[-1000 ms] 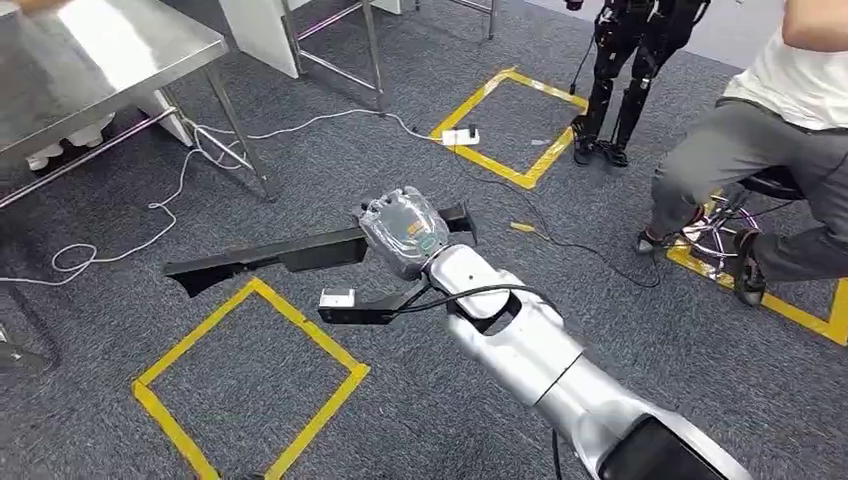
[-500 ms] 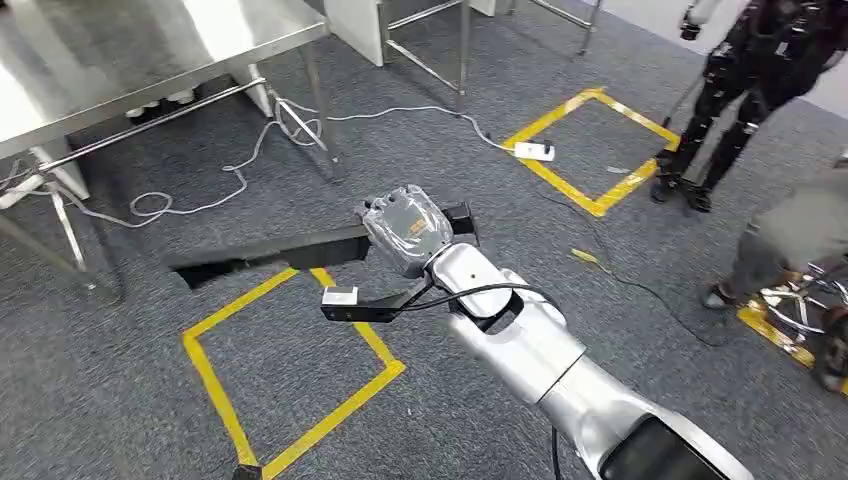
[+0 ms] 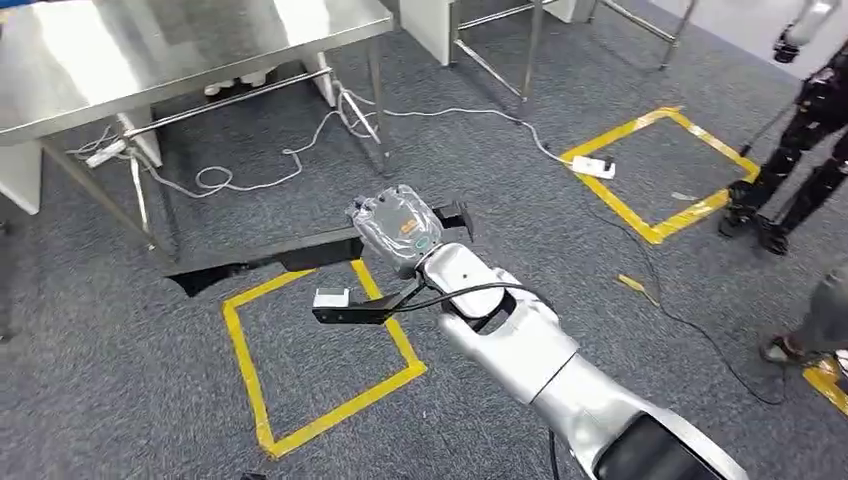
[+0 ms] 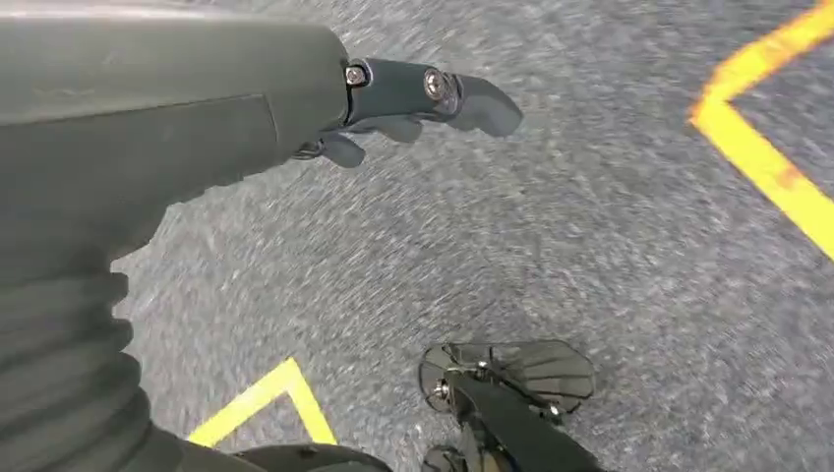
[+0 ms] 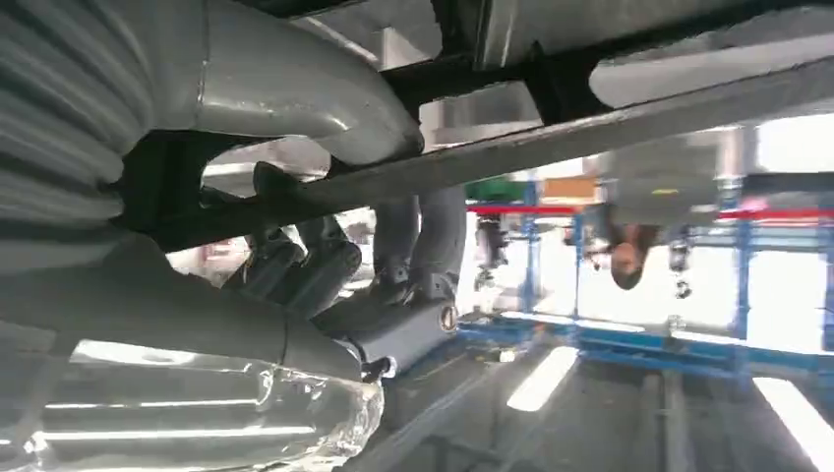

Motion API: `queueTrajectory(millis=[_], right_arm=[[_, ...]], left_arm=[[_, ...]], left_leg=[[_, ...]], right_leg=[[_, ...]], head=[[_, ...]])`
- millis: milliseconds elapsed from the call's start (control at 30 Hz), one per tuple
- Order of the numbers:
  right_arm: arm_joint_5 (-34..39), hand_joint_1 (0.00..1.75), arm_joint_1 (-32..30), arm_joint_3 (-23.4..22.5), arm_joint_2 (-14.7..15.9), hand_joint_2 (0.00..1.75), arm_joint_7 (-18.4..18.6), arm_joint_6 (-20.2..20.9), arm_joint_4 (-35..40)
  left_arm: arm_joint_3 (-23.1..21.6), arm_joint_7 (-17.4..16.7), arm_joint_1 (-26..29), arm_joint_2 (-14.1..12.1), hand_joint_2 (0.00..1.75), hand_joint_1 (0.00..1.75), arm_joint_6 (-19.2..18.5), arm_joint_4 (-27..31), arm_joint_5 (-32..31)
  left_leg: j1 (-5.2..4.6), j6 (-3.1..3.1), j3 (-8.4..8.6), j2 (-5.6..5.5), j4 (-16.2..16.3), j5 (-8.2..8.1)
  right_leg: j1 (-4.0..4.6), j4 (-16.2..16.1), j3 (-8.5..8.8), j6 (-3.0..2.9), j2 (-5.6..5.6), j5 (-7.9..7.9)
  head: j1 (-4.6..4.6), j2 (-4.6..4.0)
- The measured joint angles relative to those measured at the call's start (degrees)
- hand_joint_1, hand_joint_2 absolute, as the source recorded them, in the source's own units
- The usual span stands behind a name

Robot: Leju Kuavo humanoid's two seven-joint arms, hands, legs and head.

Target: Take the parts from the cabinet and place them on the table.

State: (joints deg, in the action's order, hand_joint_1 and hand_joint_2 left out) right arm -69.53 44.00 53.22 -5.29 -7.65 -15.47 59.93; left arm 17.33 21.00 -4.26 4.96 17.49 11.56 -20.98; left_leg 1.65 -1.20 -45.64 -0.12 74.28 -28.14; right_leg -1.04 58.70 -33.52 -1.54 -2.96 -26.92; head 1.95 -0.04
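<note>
the whole head view has swung over the last second: the steel bench has come further into the picture at upper left, and the seated person who was at right has slid almost out, leaving only a foot at the edge. that is the camera turning with the robot, not the things moving. i judge it means the robot is carrying its load round toward the bench, in the transport part of the task with the placing not yet done.

the grey carpet floor carries yellow tape squares, and a white cable trails under the bench legs. another dark robot stands at far right.

the right hand is held out ahead, gripping a long black part that juts out to the robot's left, above the floor and short of the bench. the grip looks unchanged across the turn.

the left hand hangs over the carpet, fingers loosely out, holding nothing.
</note>
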Motion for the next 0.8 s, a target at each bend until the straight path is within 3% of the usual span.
queueTrajectory(millis=[33,67,100,133,233,267,300,333,367,433,467,500,533,600,633,700,733,767,800], right_arm=[[0.02,1.75,0.01,0.0,-0.11,1.75,0.02,0.0,0.0],[0.02,1.75,0.08,0.0,-0.22,1.75,0.02,0.0,0.0],[0.04,1.75,0.17,0.0,-0.26,1.75,0.02,0.0,0.04],[0.04,1.75,0.3,0.0,-0.26,1.75,0.02,0.0,0.04],[0.04,1.75,0.29,0.0,-0.35,1.75,0.02,0.0,0.07],[0.02,1.75,0.26,0.0,-0.65,1.75,0.02,0.0,0.17],[-0.09,1.75,0.27,0.0,-0.52,1.75,0.02,0.0,0.15],[-0.15,1.75,0.46,0.0,-0.52,1.75,-0.02,-0.02,0.24],[-0.15,1.75,0.5,0.0,-0.35,1.75,-0.02,-0.02,0.24],[-0.2,1.75,0.11,0.0,0.28,1.75,0.0,-0.02,0.17],[-0.15,1.75,-0.12,0.02,0.35,1.75,0.02,-0.02,0.15],[0.02,1.75,-0.24,0.02,0.5,1.75,0.0,-0.04,0.15],[0.2,1.75,-0.24,0.02,0.52,1.75,-0.09,-0.04,0.15],[0.85,1.75,-0.13,0.0,0.48,1.75,-0.54,-0.02,0.2],[1.14,1.75,-0.11,0.0,0.53,1.75,-0.88,0.0,0.2],[1.38,1.75,-0.14,0.02,0.22,1.75,-1.2,0.09,0.37],[1.38,1.75,-0.14,0.02,0.15,1.75,-1.31,0.11,0.37],[1.38,1.75,-0.11,0.02,0.09,1.75,-1.38,0.11,0.42],[1.33,1.75,-0.11,0.02,-0.04,1.75,-1.42,0.11,0.59]], left_arm=[[0.07,0.0,0.03,0.0,1.75,0.0,0.0,0.0,0.0],[0.15,0.02,0.02,-0.02,1.75,0.0,0.04,0.0,0.0],[0.26,0.02,-0.03,-0.07,1.75,0.0,0.07,0.0,0.0],[0.35,0.04,-0.19,-0.18,1.75,0.0,0.07,0.02,0.0],[0.44,0.09,-0.04,-0.2,1.75,0.0,0.13,0.0,0.07],[0.46,0.09,0.03,-0.2,1.75,0.0,0.2,0.02,0.07],[0.46,0.09,0.14,-0.02,1.75,0.0,0.24,0.0,0.07],[0.46,0.07,0.02,0.04,1.75,0.0,0.37,0.0,0.07],[0.46,0.07,-0.25,0.04,1.75,0.0,0.42,0.0,0.07],[0.46,0.07,-0.38,0.11,1.75,0.0,0.42,0.0,0.02],[0.46,0.04,-0.37,0.11,1.75,0.0,0.42,0.0,0.0],[0.46,0.0,-0.33,0.18,1.75,0.0,0.44,0.0,0.0],[0.48,-0.04,-0.24,0.24,1.75,0.0,0.46,0.0,0.0],[0.48,-0.24,-0.15,0.39,1.75,0.0,0.46,0.0,-0.04],[0.5,-0.39,-0.13,0.35,1.75,0.0,0.46,0.0,-0.09],[0.59,-0.88,0.05,0.37,1.75,0.0,0.61,0.0,-0.09],[0.68,-1.03,0.23,0.35,1.75,0.0,0.66,-0.02,-0.09],[0.7,-1.22,0.25,0.33,1.75,0.0,0.68,-0.02,-0.11],[0.72,-1.47,0.27,0.11,1.75,0.0,0.74,-0.02,-0.18]], left_leg=[[-0.1,0.39,2.43,0.36,-4.6,2.49],[-0.44,1.0,5.44,1.67,-9.98,4.83],[-1.03,1.83,8.01,4.35,-14.45,5.88],[-1.34,1.85,8.12,4.8,-14.4,5.19],[-1.84,2.64,7.85,2.91,-14.96,5.19],[-1.74,3.05,8.77,2.09,-16.22,5.65],[-0.99,3.02,9.54,1.34,-17.31,6.23],[-1.03,3.57,9.66,0.72,-17.65,6.61],[-1.03,3.64,9.63,0.06,-17.65,6.63],[-1.03,3.62,9.62,-1.98,-17.63,6.56],[-1.01,3.6,9.64,-2.92,-17.61,6.55],[-0.99,3.5,9.66,-3.56,-17.59,6.49],[-0.94,3.33,9.68,-4.27,-17.47,6.39],[-0.74,2.54,9.6,-5.32,-16.73,5.86],[-1.25,1.9,9.4,-5.76,-16.13,5.4],[-0.92,1.4,9.29,-5.81,-16.21,5.27],[-0.7,1.17,9.32,-5.8,-16.31,5.29],[-0.6,0.91,9.28,-5.81,-16.13,5.07],[-0.53,0.66,9.11,-4.24,-15.47,4.63]], right_leg=[[0.18,-0.01,0.24,0.04,-0.64,-0.17],[0.36,-0.02,0.56,0.09,-1.28,-0.41],[0.52,-0.09,0.88,0.17,-1.84,-0.64],[1.08,-0.2,0.94,0.44,-2.42,-0.79],[0.78,-0.83,1.46,1.15,-4.33,-1.05],[1.22,-1.28,2.02,1.45,-4.61,-1.17],[1.13,-0.27,1.26,1.55,-1.78,-1.55],[0.95,2.3,0.14,1.23,0.97,-2.8],[0.7,6.61,-1.97,0.88,2.23,-4.57],[0.28,15.78,-7.13,0.96,2.69,-7.44],[0.19,17.27,-8.43,1.44,2.72,-7.29],[0.04,15.72,-8.35,2.19,2.75,-5.99],[-0.17,11.49,-6.95,3.01,2.76,-3.61],[-0.81,0.83,-2.57,4.25,3.25,1.18],[-0.59,-0.17,-2.29,3.66,3.58,1.44],[-0.26,-0.28,-1.8,2.28,3.5,1.68],[-0.05,-0.28,-1.77,1.9,3.5,1.72],[-0.56,-0.42,-1.65,1.44,3.46,1.9],[-0.74,-0.52,-1.47,1.17,3.41,1.97]], head=[[0.07,0.0],[0.02,0.0],[0.04,0.0],[-0.15,0.0],[0.07,0.0],[0.07,0.0],[-0.35,0.0],[-0.22,0.0],[-0.46,0.0],[-0.52,0.0],[-0.61,0.0],[-0.57,0.0],[-0.59,0.0],[-0.61,0.0],[-0.63,0.0],[-0.57,0.0],[-0.68,0.0],[-0.63,0.0],[-0.7,0.0]])
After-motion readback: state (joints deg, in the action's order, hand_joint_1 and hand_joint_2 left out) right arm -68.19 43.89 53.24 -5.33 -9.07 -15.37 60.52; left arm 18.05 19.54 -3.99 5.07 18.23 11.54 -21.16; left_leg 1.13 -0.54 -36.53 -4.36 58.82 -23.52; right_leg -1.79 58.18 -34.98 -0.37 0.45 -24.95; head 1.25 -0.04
